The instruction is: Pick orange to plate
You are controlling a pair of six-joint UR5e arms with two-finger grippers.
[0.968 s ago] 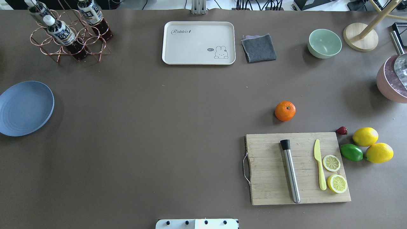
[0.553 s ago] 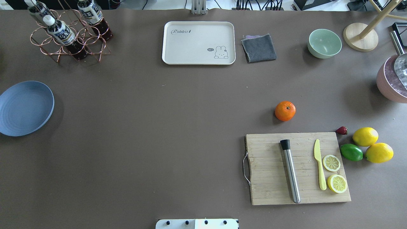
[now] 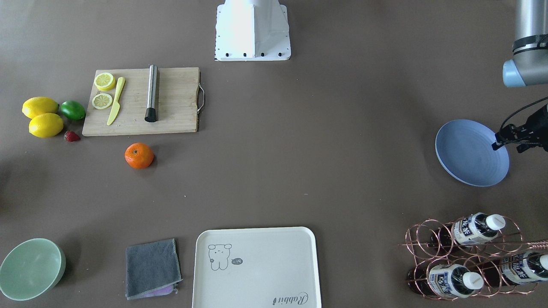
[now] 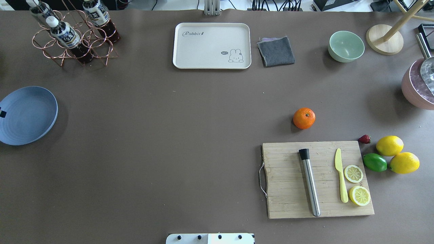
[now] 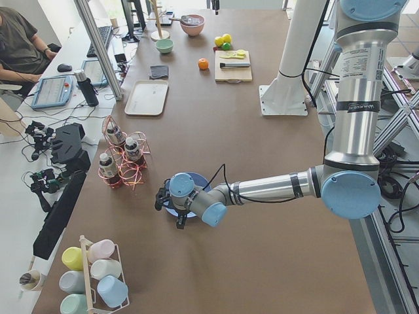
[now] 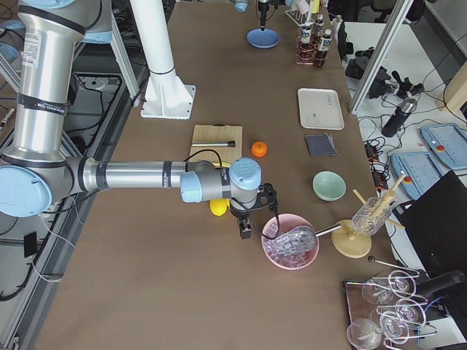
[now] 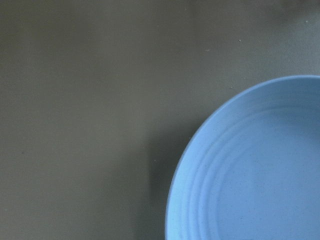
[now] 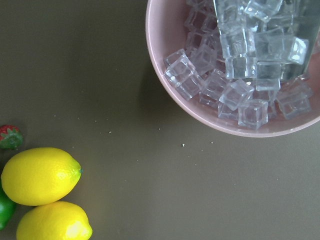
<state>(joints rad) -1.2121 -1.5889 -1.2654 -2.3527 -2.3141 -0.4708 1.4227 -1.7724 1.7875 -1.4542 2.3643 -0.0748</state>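
1. The orange [image 4: 304,118] is a small, round, bright-orange fruit with a glossy, faintly pitted skin. A tiny green stem dimple sits on top, slightly off centre.
2. It rests alone on the bare brown table [image 4: 169,135], with nothing touching it. It throws a soft shadow to one side.
3. It lies just beyond the far edge of the wooden cutting board [image 4: 288,183], near but apart from it, on the robot's right half of the table. The strawberry [image 4: 364,139], the two lemons [image 4: 389,145] and the lime [image 4: 374,162] lie further right, apart from the orange.
4. The plate [image 4: 27,115] is light blue with faint concentric rings. It sits at the table's left end, well apart from the orange, and carries nothing.
5. The left gripper [image 3: 501,139] hangs over the plate's outer rim. Its wrist camera sees only a curve of the plate and bare table. Its fingers are spread.
6. The right gripper [image 6: 244,222] hangs near the lemons and the pink bowl of ice cubes [image 8: 155,30]. It shows only in the side view, with its fingers spread wide.
7. Neither gripper touches the orange.
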